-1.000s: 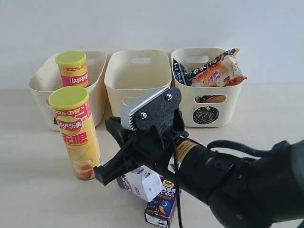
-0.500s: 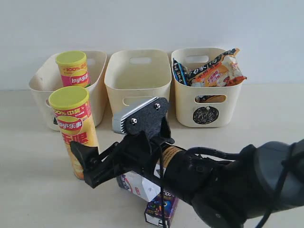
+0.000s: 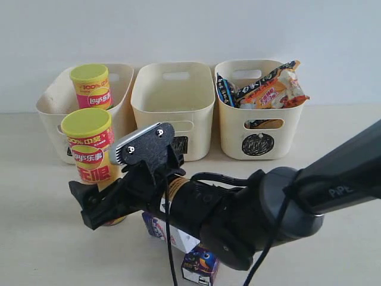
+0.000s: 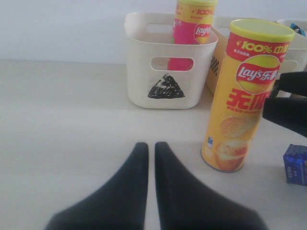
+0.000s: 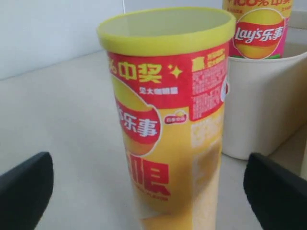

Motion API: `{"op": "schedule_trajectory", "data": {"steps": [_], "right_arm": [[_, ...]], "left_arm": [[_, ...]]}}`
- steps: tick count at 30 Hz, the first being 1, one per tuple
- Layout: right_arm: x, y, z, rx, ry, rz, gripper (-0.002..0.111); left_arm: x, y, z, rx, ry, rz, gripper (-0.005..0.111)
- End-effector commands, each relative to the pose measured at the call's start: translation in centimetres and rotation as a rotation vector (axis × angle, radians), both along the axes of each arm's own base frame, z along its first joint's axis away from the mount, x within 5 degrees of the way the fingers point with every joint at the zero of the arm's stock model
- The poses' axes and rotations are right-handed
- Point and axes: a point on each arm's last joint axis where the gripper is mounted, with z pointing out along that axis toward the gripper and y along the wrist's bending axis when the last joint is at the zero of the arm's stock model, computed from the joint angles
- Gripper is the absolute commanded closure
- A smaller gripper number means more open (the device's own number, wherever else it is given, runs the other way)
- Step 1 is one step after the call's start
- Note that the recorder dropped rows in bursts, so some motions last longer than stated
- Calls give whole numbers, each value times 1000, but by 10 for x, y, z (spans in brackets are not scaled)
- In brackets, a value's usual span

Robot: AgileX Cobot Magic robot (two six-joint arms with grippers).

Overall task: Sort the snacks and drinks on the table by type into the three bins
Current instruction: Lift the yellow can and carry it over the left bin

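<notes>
front left on the table, yellow lay's can (image 3: pixel 88 146) stands upright, just in front of the triangle bin (image 4: pixel 144 91), which holds the pink-red can (image 4: pixel 192 24). right gripper (image 5: pixel 151 191) spread wide, one finger on each side of the yellow can, neither touching it. left gripper (image 4: pixel 149 146) fingers pinched together, empty, facing can and bin. purple-and-white carton (image 3: pixel 175 235) and parrot juice box (image 3: pixel 199 269) sit just right of the can, under the right arm.

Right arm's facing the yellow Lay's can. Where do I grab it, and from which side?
Take the yellow can mid-body, coming in level from where the right gripper sits; its open fingers flank it. The can stands upright, tall and round, so a side pinch likely suits it better than the lid.
</notes>
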Motion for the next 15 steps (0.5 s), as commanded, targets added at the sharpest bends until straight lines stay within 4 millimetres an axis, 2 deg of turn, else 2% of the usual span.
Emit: {"op": "schedule_trajectory", "data": {"steps": [1,15], "right_arm": [[6,9,-2,-13,-8,13,4],[32,40,-11,-44,-13,3,4]], "left_arm": [[0,0,0,-15,-9,6,102],[0,0,0,-15,-9,6,102]]}}
